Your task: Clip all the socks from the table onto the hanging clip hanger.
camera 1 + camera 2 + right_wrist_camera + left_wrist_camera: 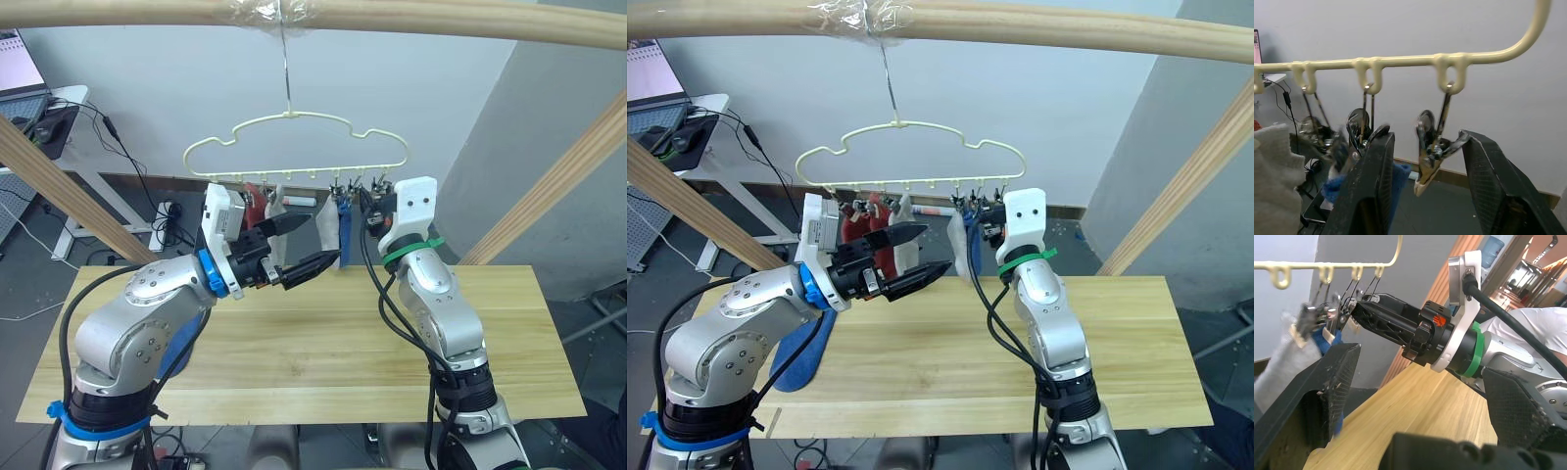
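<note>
Hanger: the clip hanger (294,147) hangs by its hook from the wooden pole (441,22) above the tabletop (313,352).
Right gripper (1425,161): my fingers are partly open, empty, on either side of an end clip (1431,147).
Left gripper (299,245): my fingers gape open, holding nothing, raised just beside the hung socks.
Socks: red sock (862,230), grey sock (338,230) and blue sock (1396,178) are clipped up; another blue sock (808,348) lies near the tabletop's left edge.
</note>
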